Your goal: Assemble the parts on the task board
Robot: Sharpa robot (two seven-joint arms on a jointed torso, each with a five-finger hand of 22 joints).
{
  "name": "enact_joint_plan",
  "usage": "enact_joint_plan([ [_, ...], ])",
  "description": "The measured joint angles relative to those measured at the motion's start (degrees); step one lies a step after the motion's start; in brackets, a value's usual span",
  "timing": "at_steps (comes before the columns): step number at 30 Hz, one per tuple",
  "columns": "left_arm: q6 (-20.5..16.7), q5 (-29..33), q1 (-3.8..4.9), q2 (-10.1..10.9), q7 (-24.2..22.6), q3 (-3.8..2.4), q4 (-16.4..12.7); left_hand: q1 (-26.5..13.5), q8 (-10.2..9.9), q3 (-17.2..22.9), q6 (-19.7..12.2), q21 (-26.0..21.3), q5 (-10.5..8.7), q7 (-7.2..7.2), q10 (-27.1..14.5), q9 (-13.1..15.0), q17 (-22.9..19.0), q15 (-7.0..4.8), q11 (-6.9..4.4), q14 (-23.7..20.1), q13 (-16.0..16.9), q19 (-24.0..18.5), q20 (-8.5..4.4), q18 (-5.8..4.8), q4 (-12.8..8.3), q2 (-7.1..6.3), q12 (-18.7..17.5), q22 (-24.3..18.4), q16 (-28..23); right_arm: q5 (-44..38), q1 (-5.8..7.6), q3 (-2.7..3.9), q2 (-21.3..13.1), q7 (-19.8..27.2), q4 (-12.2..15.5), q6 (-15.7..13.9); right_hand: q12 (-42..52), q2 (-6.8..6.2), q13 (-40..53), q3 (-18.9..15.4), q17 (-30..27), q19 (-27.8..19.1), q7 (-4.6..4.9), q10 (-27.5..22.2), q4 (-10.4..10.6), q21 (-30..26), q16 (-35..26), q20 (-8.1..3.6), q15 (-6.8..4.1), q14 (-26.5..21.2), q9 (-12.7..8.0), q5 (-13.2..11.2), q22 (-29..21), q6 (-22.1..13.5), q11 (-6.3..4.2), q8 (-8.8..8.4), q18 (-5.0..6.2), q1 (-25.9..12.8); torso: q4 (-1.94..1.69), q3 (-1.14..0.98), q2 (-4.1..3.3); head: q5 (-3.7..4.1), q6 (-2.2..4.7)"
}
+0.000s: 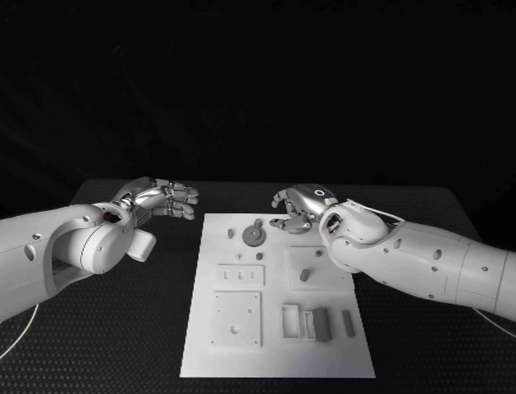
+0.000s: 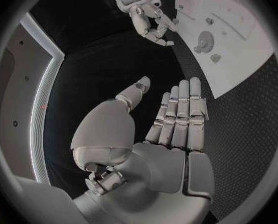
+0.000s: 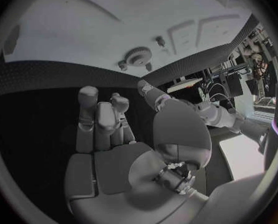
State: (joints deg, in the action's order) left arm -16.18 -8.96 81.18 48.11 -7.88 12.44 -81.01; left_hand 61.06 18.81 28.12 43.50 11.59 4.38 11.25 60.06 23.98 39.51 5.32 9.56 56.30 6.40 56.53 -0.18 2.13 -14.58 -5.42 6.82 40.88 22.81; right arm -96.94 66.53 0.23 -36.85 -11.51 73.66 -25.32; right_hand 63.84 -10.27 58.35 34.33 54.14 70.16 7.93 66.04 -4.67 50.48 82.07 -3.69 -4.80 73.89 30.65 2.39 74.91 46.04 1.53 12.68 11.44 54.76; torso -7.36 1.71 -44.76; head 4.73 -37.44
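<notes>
The task board (image 1: 276, 328) lies flat in the middle of the black surface (image 1: 128, 328), a white plate running from the centre toward 6 o'clock in the head view, with a round toothed gear (image 1: 254, 236) and small pegs near its far end, recessed rectangular panels mid-board, and small upright blocks (image 1: 317, 324) toward its near end. At about 12 o'clock over the board's far edge, the right robot hand (image 1: 302, 208) hovers with fingers curled inward and nothing in it. At about 10 o'clock, off the board's far-left corner, the left robot hand (image 1: 161, 199) hangs above the surface, released, fingers straight and thumb apart, holding nothing.
</notes>
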Motion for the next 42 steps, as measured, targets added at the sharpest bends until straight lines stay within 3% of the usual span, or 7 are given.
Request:
enact_joint_plan([
  [4, 0.00, 0.00, 0.00, -0.06, 0.00, 0.00, 0.51, 0.00, 0.00, 0.00, 0.00, 0.00, 0.00, 0.00, 0.00, 0.00, 0.00, 0.00, 0.00, 0.00, 0.00, 0.00, 0.00, -0.02, 0.00, 0.00, 0.00, 0.00, 0.00, 1.14, 0.24, 0.87, -1.82, 1.20, 0.75, -1.19, 0.00, -0.45, 0.00, 0.24, -0.43, 0.29, -0.02, 0.00, -0.24, 0.00, 0.00, -0.09, 0.00, 0.00, 0.07, 0.00, 0.00, 0.42, 0.00, 0.29, -0.01, 0.45, 0.18, -0.15, 0.01, -0.02, 0.29],
  [8, 0.01, 0.00, -0.05, -0.07, 0.00, 0.01, 0.92, 0.00, 0.00, 0.00, 0.00, 0.00, 0.00, 0.00, 0.00, 0.00, 0.05, 0.00, 0.00, 0.00, 0.00, 0.00, 0.00, -0.06, 0.00, 0.00, 0.00, 0.04, -0.22, 3.40, 0.54, 1.08, -4.11, 3.17, 0.43, -1.55, 0.00, -1.20, -0.07, 0.90, -1.38, 0.14, -0.06, -0.12, -1.36, 0.00, -0.53, -0.21, 0.46, -0.56, 0.07, 0.00, 0.00, 0.49, 0.12, 0.29, -0.02, 1.25, 0.35, -0.26, 0.04, -0.09, 0.55],
  [12, 0.03, 0.00, -0.16, -0.04, -0.11, 0.03, 1.35, 0.00, 0.00, 0.00, 0.00, 0.00, 0.00, 0.00, 0.00, 0.00, 0.12, 0.00, 0.00, 0.00, 0.00, 0.00, 0.00, -0.10, 0.00, 0.00, 0.00, 0.05, -0.22, 7.00, 0.71, 1.10, -6.25, 9.01, -1.38, -1.55, -3.86, 0.14, -2.49, 1.56, -1.85, -1.63, -0.31, -2.64, -4.07, -0.79, -1.68, 0.36, 0.20, -1.86, 0.22, 0.27, 0.00, 0.74, 0.16, 0.66, -0.09, 4.53, 0.54, -0.36, 0.07, -0.03, 0.84],
  [20, 0.60, -0.01, -0.57, -0.17, -0.65, 0.04, 2.68, 0.00, 0.00, 0.00, 0.41, 0.00, 0.00, 0.00, 0.76, 0.00, 0.44, 0.20, -0.25, 0.21, 0.10, 0.00, 0.00, 0.17, 0.00, 0.00, 0.00, 0.20, -0.45, 13.33, 0.99, 1.10, -9.66, 18.73, -2.41, -0.16, -21.45, 0.96, -16.61, 1.22, -2.51, -4.16, -0.08, -5.07, -8.83, -1.66, -3.36, 2.46, 0.92, -4.65, 0.48, 0.27, 0.00, 0.51, 0.71, 0.67, 0.49, 6.60, 1.27, -0.78, 0.17, 0.16, 1.17],
  [27, 1.28, -0.39, -0.85, -0.19, -0.98, 0.04, 3.33, 0.00, 0.00, 0.00, 0.62, 0.00, 0.00, 0.21, 0.96, 0.06, 0.53, 0.20, -0.45, 0.21, 0.17, 0.00, 0.00, 0.39, 0.00, 0.00, 0.00, 0.25, -0.45, 15.33, 1.01, 1.09, -10.90, 21.71, -5.24, 3.45, -38.39, 0.22, -29.37, 1.97, -4.07, -5.09, 0.99, -6.07, -10.36, -2.44, -4.69, 2.80, 2.52, -4.77, 0.48, 0.27, 0.00, -0.57, 1.96, 0.67, 0.52, 7.34, 1.69, -1.16, 0.27, 0.54, 1.15],
  [31, 1.47, -0.57, -0.96, -0.16, -1.07, 0.04, 3.48, 0.00, 0.00, 0.00, 0.62, 0.00, 0.00, 0.21, 0.96, 0.06, 0.62, 0.20, -0.45, 0.21, 0.16, 0.00, 0.00, 0.38, -0.01, 0.00, 0.00, 0.24, -0.67, 15.61, 0.99, 1.06, -11.36, 22.43, -6.77, 4.69, -42.79, -0.23, -32.84, 1.73, -4.55, -5.11, 1.08, -4.98, -10.60, -2.44, -4.69, 2.82, 2.76, -4.61, 0.48, 0.27, 0.00, -0.66, 3.17, 0.67, 0.52, 7.79, 1.72, -1.20, 0.27, 0.70, 1.08],
  [42, 1.64, -0.92, -1.11, -0.26, -1.08, 0.05, 3.67, 0.00, 0.00, -0.01, 0.62, -0.24, 0.00, 0.21, 2.19, 0.06, 0.96, 0.20, -0.87, 0.21, 0.51, 0.00, 0.00, 0.33, -0.01, 0.00, 0.38, 0.36, -0.90, 14.72, 0.26, 0.32, -9.55, 23.07, -12.69, 6.49, -45.01, -2.34, -34.54, 1.38, -5.10, -5.14, 1.33, -1.59, -9.75, -2.93, -4.70, 2.89, 2.76, -4.60, 0.47, 0.27, 0.00, -0.76, 2.65, 0.66, 0.52, 6.86, 1.77, -1.09, 0.22, 0.98, 0.96],
])
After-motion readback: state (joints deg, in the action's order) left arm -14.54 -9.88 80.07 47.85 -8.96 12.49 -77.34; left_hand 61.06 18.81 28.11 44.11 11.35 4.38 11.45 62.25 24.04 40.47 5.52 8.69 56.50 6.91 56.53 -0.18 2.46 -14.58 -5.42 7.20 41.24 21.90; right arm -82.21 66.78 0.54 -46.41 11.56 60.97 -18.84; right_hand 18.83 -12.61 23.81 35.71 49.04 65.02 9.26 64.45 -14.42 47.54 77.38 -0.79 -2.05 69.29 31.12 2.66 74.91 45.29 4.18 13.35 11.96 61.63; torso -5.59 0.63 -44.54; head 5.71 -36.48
